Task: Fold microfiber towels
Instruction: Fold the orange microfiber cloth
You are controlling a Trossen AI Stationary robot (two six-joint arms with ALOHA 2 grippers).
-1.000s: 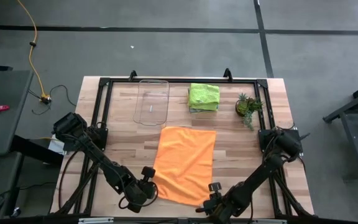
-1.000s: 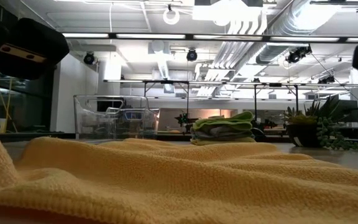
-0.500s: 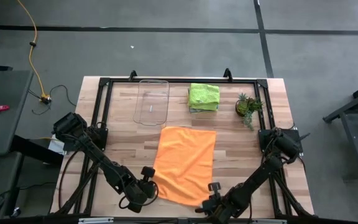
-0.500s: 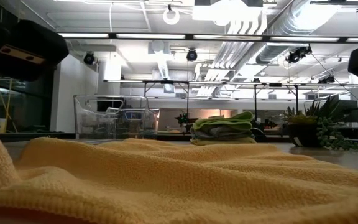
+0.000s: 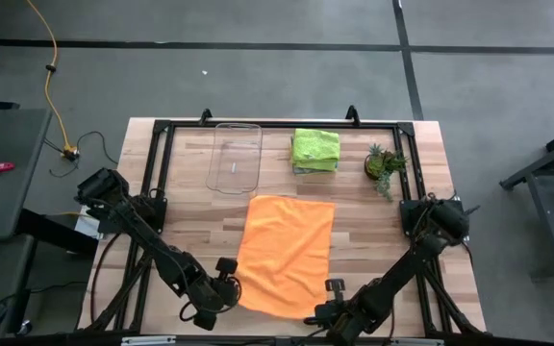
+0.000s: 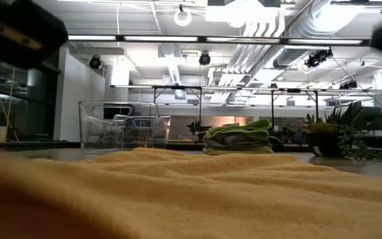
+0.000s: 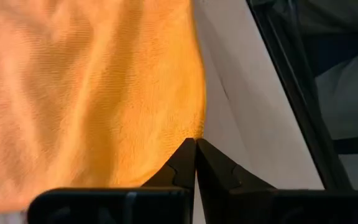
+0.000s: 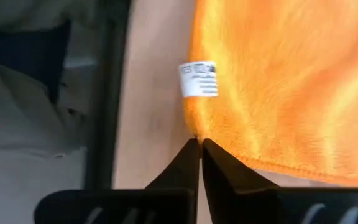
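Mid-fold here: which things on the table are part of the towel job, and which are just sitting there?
Part of the job:
- orange towel, spread flat
- stack of folded towels, lime green on top
- left gripper and right gripper, each shut on a near corner of the orange towel

Just lying about:
- clear plastic tray
- small potted plant

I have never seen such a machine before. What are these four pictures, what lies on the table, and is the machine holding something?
It is a robot with two dark arms at a wooden table. One picture looks down from above, one looks level across the table top, and two come from cameras on the wrists. On the table lie a spread orange towel, a stack of folded towels with a lime green one on top, a clear plastic tray and a small potted plant. The left tool and the right tool are each shut on a near corner of the orange towel.
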